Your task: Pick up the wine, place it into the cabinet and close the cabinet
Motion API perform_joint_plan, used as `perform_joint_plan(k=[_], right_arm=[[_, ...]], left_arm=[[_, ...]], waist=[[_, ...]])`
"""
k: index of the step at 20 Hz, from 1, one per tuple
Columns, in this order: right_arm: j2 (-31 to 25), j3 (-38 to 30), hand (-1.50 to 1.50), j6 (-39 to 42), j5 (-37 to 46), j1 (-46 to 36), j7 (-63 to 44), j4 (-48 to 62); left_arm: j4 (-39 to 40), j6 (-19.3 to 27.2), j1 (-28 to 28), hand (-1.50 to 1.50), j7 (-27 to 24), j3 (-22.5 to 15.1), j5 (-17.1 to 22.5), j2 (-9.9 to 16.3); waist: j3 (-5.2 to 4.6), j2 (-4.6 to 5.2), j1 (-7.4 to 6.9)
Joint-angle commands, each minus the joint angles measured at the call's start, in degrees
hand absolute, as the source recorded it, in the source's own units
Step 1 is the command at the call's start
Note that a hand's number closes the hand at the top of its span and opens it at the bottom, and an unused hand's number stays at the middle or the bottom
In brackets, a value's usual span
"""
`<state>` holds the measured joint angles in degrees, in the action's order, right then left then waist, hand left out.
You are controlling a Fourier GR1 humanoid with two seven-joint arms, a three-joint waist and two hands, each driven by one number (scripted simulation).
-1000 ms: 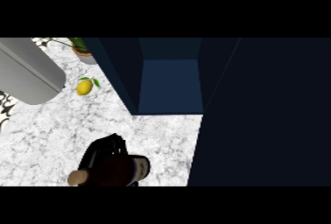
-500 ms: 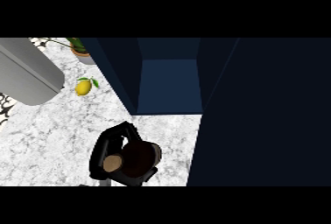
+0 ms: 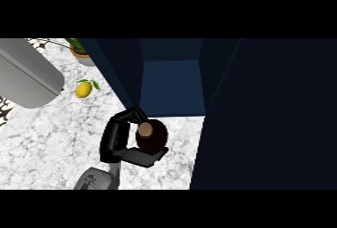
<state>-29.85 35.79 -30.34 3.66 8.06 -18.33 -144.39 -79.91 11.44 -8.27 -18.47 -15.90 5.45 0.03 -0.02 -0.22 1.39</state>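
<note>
Left hand (image 3: 125, 144) has its fingers curled round the wine (image 3: 151, 136), a dark bottle with a tan top, right by the open cabinet (image 3: 172, 87).

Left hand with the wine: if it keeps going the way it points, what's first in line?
The left hand, curled round the wine, points up-view at the open cabinet. Its fingertips sit near the cabinet's left wall edge, so that edge probably comes first, though depth is unclear from above.
</note>
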Motion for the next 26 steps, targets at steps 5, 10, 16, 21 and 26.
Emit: perform_joint_plan(k=[5, 10, 16, 21, 26], right_arm=[[-1.41, -0.65, -1.50, 1.04, -2.25, 3.08, -4.15, -13.07], [-2.00, -3.47, -1.50, 2.42, -4.73, 4.13, -2.59, -13.05], [-0.89, -0.01, -1.50, 3.12, -2.94, 7.45, 1.75, -11.05], [0.56, -2.94, -1.50, 3.22, -4.42, 3.77, 0.13, -9.57], [1.60, -0.80, -1.50, 4.14, -4.08, 5.51, 2.76, -7.70]], left_arm=[[10.37, 1.94, -10.02, 1.50, 0.22, 1.92, 0.45, -0.02], [16.94, 1.55, -14.83, 1.50, -0.95, 2.97, 2.13, -0.03], [27.28, 2.29, -22.54, 1.50, -5.02, 3.72, 6.72, -0.03], [33.00, 5.13, -29.49, 1.50, -5.72, 2.12, 11.47, -0.03], [42.02, 7.54, -34.77, 1.50, -8.64, 0.47, 16.35, -0.03]], waist=[[-0.03, 0.20, 0.18], [0.03, 0.20, 0.33], [0.00, 0.28, 0.96], [-0.05, 0.47, 0.88], [-0.06, 0.71, 2.22]])
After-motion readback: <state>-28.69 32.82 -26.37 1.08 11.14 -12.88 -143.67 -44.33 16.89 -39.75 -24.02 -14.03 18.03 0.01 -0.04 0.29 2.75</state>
